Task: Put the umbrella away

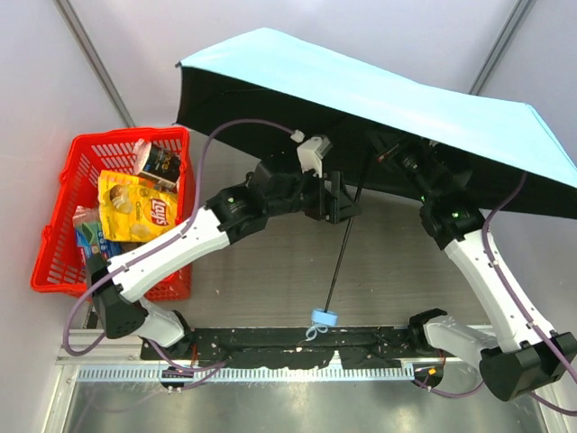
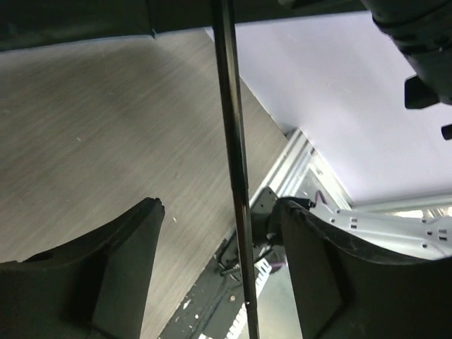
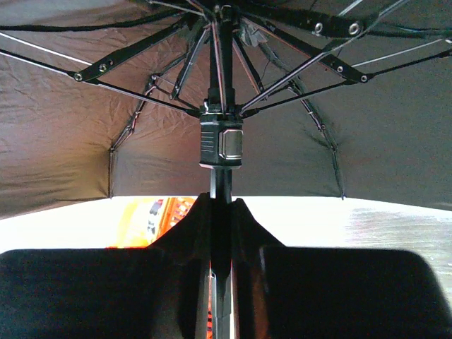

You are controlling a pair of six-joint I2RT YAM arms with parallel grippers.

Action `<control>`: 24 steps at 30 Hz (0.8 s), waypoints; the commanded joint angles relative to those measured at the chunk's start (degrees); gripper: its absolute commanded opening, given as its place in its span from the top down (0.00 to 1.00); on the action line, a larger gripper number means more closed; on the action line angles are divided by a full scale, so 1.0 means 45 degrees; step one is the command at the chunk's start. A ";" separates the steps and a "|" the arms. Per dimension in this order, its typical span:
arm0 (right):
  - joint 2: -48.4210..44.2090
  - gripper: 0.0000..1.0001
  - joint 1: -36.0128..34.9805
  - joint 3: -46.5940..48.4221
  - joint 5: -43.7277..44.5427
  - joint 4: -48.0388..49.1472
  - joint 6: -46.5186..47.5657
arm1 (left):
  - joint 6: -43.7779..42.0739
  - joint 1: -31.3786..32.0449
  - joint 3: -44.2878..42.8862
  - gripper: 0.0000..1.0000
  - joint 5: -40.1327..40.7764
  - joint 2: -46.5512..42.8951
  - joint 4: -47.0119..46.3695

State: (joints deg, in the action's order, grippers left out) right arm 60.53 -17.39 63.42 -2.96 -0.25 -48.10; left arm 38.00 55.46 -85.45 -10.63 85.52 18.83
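The umbrella stands open, its sky-blue canopy point(image 1: 361, 90) spread over the back of the table. Its thin black shaft point(image 1: 341, 257) slants down to the small light-blue handle point(image 1: 324, 317) near the front edge. My left gripper point(image 1: 345, 206) is open, and the shaft point(image 2: 236, 176) runs between its fingers point(image 2: 134, 240) without touching either. My right gripper point(image 3: 221, 200) is shut on the shaft just below the black runner point(image 3: 221, 141), under the dark ribs and canopy underside point(image 3: 70, 141). From above, most of the right gripper shows, dark against the canopy's black underside.
A red basket point(image 1: 59, 242) at the left holds a yellow chip bag point(image 1: 135, 207) and other packets. A black mat point(image 1: 270, 347) lies along the front edge between the arm bases. White walls stand close behind and to both sides.
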 commanded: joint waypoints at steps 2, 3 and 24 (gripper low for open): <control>-0.0425 0.99 0.0133 0.1917 0.2315 -0.1112 -0.0210 | -0.1274 0.0584 -0.0443 0.29 0.2862 -0.0391 0.0948; -0.0231 0.99 0.0095 0.2174 0.2724 -0.1928 -0.0307 | -0.1411 0.0798 -0.0696 0.31 0.3721 -0.0216 0.1378; -0.0034 0.99 -0.0433 0.4247 0.3395 -0.4280 0.1486 | -0.2722 0.3047 -0.5700 1.00 0.7640 0.3577 0.4041</control>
State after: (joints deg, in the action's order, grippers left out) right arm 63.59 -18.59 82.78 20.67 -27.49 -43.99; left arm 25.74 69.95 -109.36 23.40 102.63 37.60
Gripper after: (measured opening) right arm 0.172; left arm 0.085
